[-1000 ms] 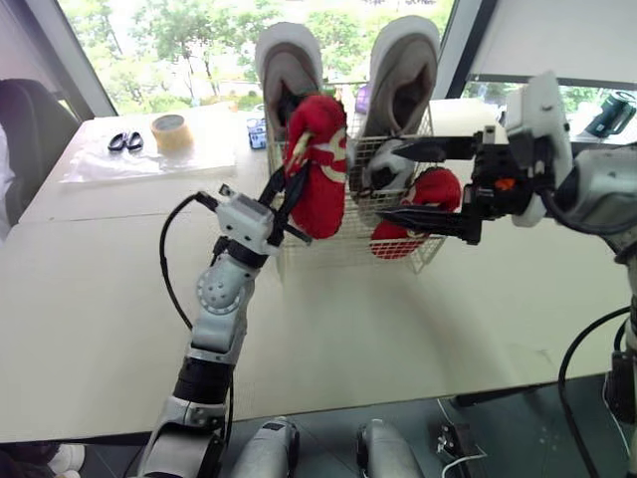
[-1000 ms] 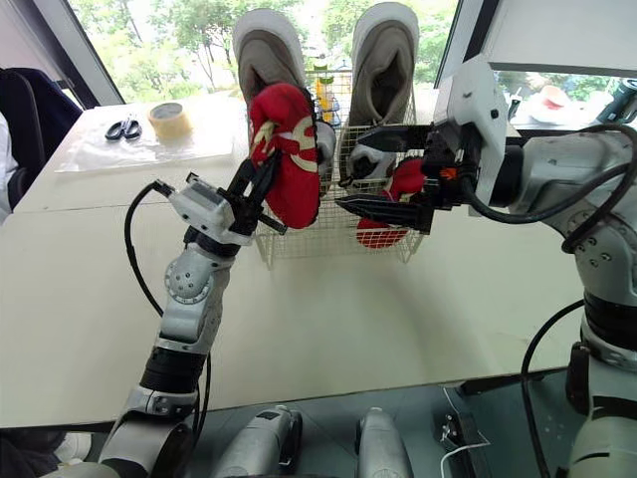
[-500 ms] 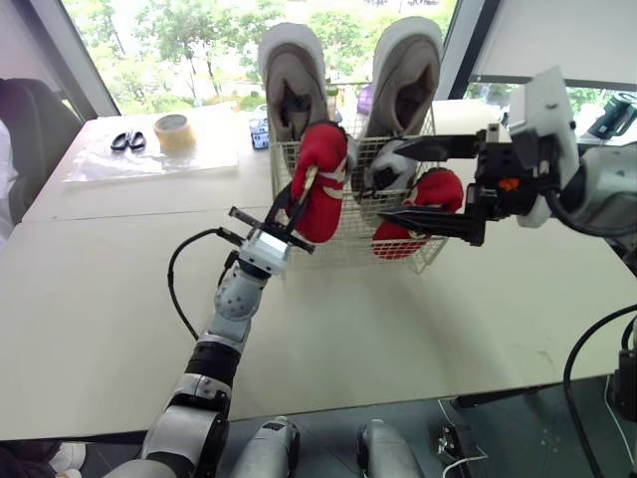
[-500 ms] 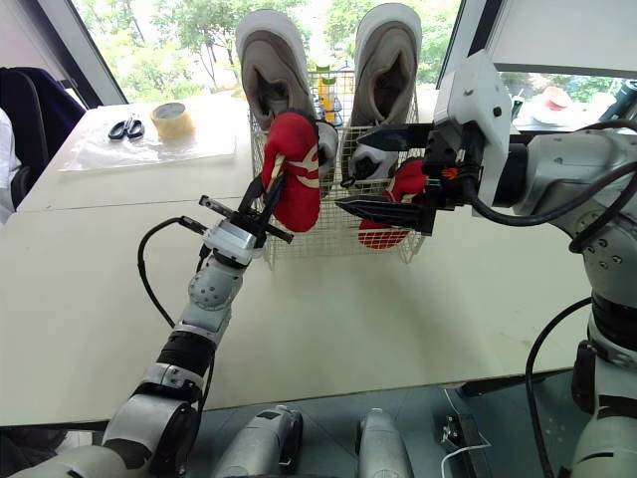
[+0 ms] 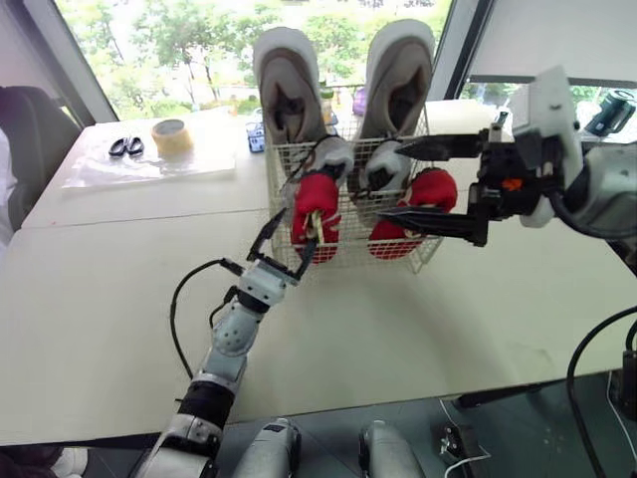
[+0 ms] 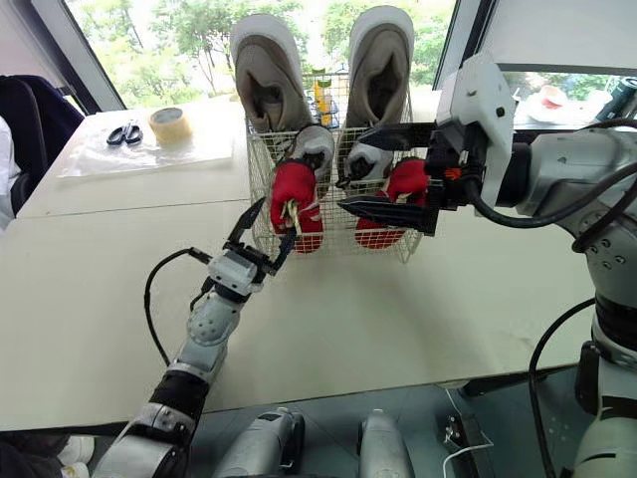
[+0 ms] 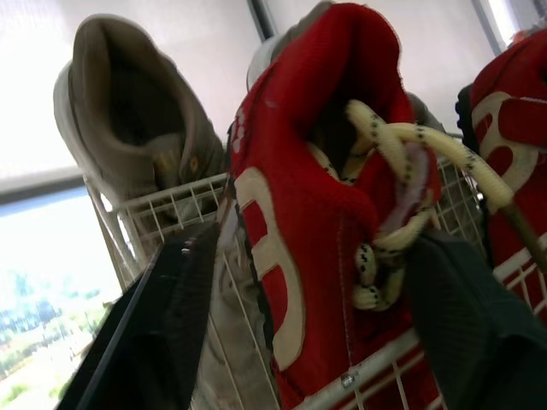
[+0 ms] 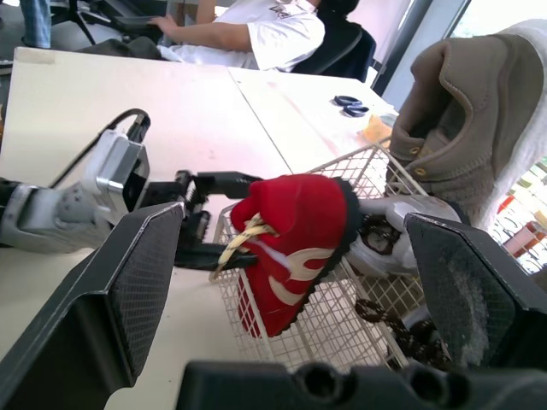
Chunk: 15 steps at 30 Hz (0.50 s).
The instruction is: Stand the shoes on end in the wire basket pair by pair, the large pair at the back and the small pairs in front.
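Inside wire basket (image 5: 350, 249), red shoe (image 5: 316, 202) upright

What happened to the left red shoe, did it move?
Yes. The left red shoe dropped lower, from above the wire basket's rim down inside it.

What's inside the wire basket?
Two big grey shoes at the back, two white shoes in the middle, two red shoes in front. The red shoes hide the white shoes' lower parts.

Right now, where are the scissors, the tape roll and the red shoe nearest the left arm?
scissors (image 5: 133, 145): left eye view, on the black handles.
tape roll (image 5: 172, 142): left eye view, on its outer side.
red shoe (image 5: 315, 194): left eye view, on its red upper part.
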Tool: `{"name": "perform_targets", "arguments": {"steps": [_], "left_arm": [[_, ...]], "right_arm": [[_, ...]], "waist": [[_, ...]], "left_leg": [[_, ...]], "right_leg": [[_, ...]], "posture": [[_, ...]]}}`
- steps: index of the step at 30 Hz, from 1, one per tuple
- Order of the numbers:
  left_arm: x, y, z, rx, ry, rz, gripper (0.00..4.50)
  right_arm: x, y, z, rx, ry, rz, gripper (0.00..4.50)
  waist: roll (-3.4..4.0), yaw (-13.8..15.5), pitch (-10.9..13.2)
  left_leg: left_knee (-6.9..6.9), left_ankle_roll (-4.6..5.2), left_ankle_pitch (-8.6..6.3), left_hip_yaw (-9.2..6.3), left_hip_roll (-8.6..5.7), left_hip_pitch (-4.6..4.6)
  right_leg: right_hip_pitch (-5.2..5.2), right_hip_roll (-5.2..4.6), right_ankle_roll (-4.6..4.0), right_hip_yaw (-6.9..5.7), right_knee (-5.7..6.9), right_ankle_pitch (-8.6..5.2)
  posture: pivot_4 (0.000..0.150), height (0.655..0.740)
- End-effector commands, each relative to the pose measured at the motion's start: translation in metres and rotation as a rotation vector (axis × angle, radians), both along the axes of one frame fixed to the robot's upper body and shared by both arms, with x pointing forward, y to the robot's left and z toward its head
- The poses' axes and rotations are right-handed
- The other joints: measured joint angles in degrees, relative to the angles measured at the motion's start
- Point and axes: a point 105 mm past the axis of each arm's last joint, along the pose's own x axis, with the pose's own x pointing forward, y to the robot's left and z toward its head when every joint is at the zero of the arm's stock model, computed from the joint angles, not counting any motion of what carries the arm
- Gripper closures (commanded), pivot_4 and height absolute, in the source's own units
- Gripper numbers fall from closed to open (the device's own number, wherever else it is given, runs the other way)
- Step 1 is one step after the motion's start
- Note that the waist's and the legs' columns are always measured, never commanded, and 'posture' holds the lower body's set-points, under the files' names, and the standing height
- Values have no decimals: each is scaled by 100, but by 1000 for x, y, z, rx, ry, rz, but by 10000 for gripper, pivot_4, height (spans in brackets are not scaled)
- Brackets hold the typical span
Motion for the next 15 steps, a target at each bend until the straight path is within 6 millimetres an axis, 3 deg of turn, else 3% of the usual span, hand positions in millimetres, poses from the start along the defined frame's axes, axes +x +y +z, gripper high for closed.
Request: {"name": "perform_targets", "arguments": {"steps": [1, 4, 8, 12, 15], "left_arm": [[0, 32, -8, -68, 194, 47, 626], [-10, 48, 1, -93, 263, 12, 626], [-36, 53, 16, -132, 455, -235, 626], [-60, 62, 38, -64, 643, -406, 626], [-62, 76, 58, 7, 697, -416, 626]], "right_arm": [[-3, -2, 7, 23, -61, 2, 0], [-2, -4, 4, 30, -63, -1, 0], [0, -13, 1, 41, -55, -25, 0], [3, -35, -9, 43, -14, -110, 0], [5, -55, -23, 23, 29, -198, 0]], "waist": [[0, 5, 0], [1, 5, 0], [0, 10, 3], [-1, 11, 4], [3, 9, 4]], "left_leg": [[0, 0, 0, -1, 1, 1], [1, 0, 0, -2, 2, 8], [1, 0, 0, -6, 3, 4], [1, 1, -1, -7, 1, 2], [1, 1, -1, -7, 3, 5]], "right_leg": [[0, 1, 0, 0, 2, 0], [6, 3, -2, 1, 4, 1], [6, 2, -3, -1, -1, 1], [7, -2, -4, -1, -5, 1], [8, 1, -5, -1, -4, 0]], "posture": [[1500, 7400], [1500, 7400], [1500, 7400], [1500, 7400], [1500, 7400]]}}
